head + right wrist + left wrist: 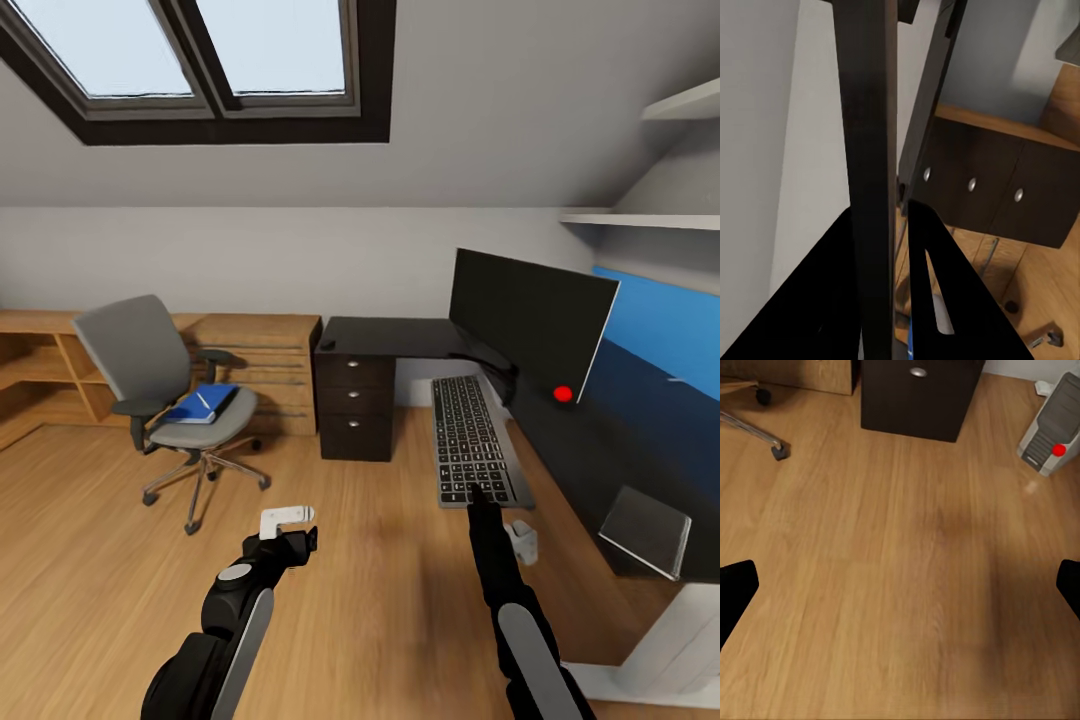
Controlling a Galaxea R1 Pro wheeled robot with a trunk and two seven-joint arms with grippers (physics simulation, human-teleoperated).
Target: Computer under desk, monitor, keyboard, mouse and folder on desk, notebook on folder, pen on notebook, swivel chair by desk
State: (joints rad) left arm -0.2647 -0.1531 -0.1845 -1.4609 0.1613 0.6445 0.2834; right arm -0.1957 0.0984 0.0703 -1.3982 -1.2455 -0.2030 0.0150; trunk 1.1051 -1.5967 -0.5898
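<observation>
The step in hand looks like the keyboard placement: the right gripper [478, 497] holds the keyboard [474, 440] by its near edge, lifted above the floor just off the desk [400, 336] edge, in front of the monitor [528, 318]. In the right wrist view the two fingers [937, 300] are closed tight on a thin dark slab seen edge-on, which I take to be the keyboard, so the grip seems firm. The monitor already stands on the desk, its red dot at the lower corner nearest the robot. The computer [1052, 426] sits on the floor beside the desk's drawer unit [354, 408], seemingly below the desk. The left gripper [287, 520] hangs empty over the bare floor, its fingers [735, 589] spread wide. Away from the desk, the chair [165, 395] stands by the wooden chest [262, 360], with the blue folder [200, 404] on its seat, a white pen [204, 400] atop it. Next, the keyboard needs carrying sideways over the desk and lowering flat in front of the monitor without knocking the stand; the folder comes later.
</observation>
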